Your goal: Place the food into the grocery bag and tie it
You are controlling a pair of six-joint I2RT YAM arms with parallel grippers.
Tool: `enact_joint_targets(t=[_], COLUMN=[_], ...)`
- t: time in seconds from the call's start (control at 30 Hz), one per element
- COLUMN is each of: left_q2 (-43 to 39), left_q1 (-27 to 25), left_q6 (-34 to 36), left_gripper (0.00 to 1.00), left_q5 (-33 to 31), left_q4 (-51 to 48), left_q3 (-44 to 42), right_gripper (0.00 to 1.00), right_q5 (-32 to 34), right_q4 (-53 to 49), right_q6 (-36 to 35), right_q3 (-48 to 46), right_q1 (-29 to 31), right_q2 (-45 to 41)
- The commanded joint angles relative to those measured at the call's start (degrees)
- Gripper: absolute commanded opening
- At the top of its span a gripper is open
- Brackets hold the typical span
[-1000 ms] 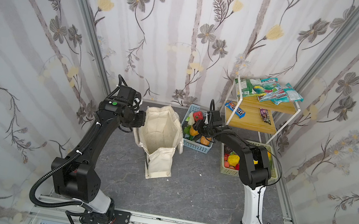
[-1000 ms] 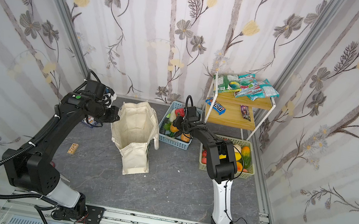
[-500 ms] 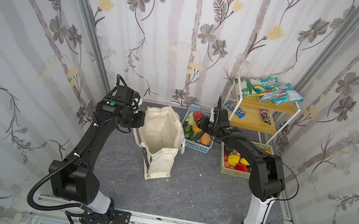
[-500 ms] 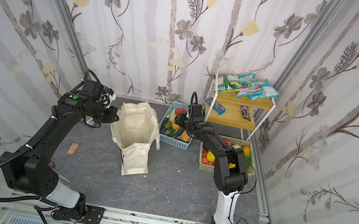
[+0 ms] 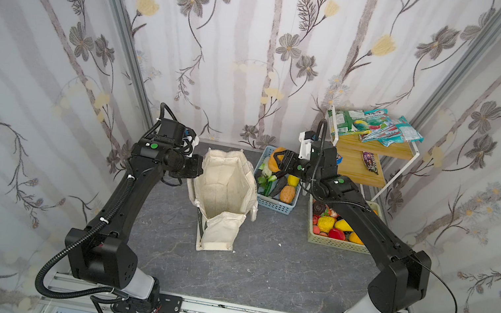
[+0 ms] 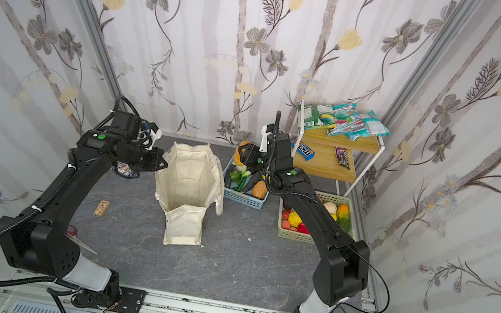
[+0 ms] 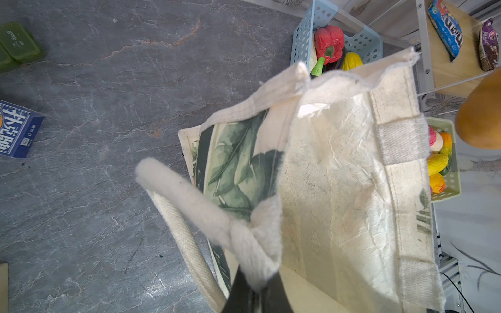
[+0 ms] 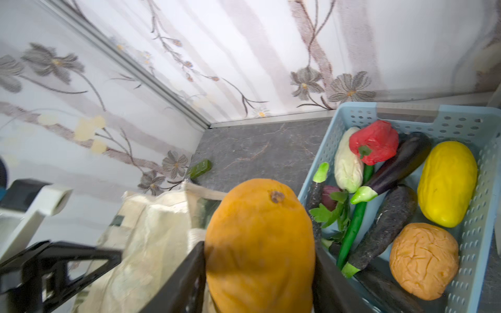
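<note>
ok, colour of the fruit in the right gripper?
Orange: the fruit shows best in the right wrist view.

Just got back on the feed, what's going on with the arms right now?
The left tool is shut on the rim of the cream canvas tote bag, holding its mouth open. The right tool grips a large orange toy fruit, raised beside the light blue perforated plastic basket, not yet over the bag. Nothing shows inside the bag.

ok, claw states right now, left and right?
Left claw: closed on the top edge of the bag.
Right claw: closed around the orange fruit, holding it.
</note>
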Motion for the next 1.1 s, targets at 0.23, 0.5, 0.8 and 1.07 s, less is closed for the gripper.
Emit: enact_joint_targets(t=[0.23,0.5,0.8,1.07], left_q2=[-0.6,-1.0,-4.2,-6.6], left_q1=[-0.6,-2.9,-3.6,-4.2], left_q6=[-0.8,-1.6,-3.5,-3.8], left_gripper=[0.0,0.0,0.0,0.0], left_q5=[1.3,0.7,0.3,3.2], left_q4=[0.9,1.0,1.1,1.4], left_q3=[0.9,1.4,1.2,0.0], right_gripper=[0.59,0.6,0.6,0.61], right_q5=[-0.1,-1.8,-3.4,-4.4], right_q4=[-4.3,-4.9,-7.5,-8.6], right_q6=[-2.8,-5.0,-7.5,-8.6], right_q3=[-0.2,0.0,0.4,-1.0], right_q1=[11.8,18.4,21.9,23.7], right_q2=[-4.3,-0.2,6.4,9.5])
